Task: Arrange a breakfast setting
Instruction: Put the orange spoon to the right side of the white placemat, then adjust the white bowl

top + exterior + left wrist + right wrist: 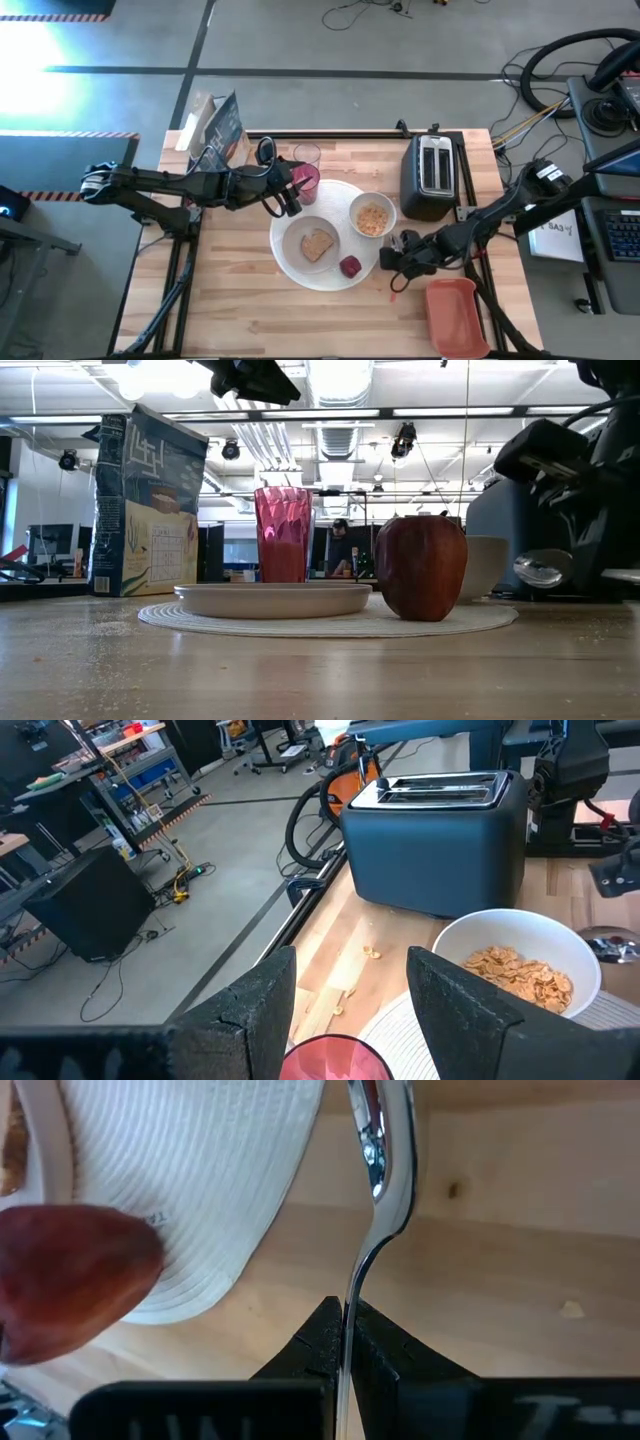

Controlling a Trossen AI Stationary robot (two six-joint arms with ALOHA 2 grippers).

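Observation:
A large white round plate (pixel 335 275) carries a smaller pale plate (pixel 300 232) with a toast slice (pixel 317 244), a small white bowl (pixel 373 215) of cereal flakes, a dark-red fruit (pixel 421 566) and a pink tumbler (pixel 284 532). The clear glass (pixel 306 155) stands just beyond the tumbler. My left gripper (pixel 350 970) hovers open above the tumbler's rim (pixel 335 1055), touching nothing. My right gripper (pixel 392 258) is shut on the spoon (pixel 380 1140), low beside the big plate's right rim, to the right of the fruit. My right gripper pinches the spoon's thin metal neck (pixel 350 1295) between its two fingertips, seen edge-on. The fingers slant downward from the table's right side and stand steeply across the spoon. The spoon's bowl (pixel 540 570) points ahead of the fingers, a little above the wood.
A black two-slot toaster (pixel 430 175) stands at the far right, behind the bowl. An orange-red tray (pixel 455 315) lies at the near right corner. A cereal box (pixel 150 505) stands at the far left. Crumbs lie scattered on the wooden top.

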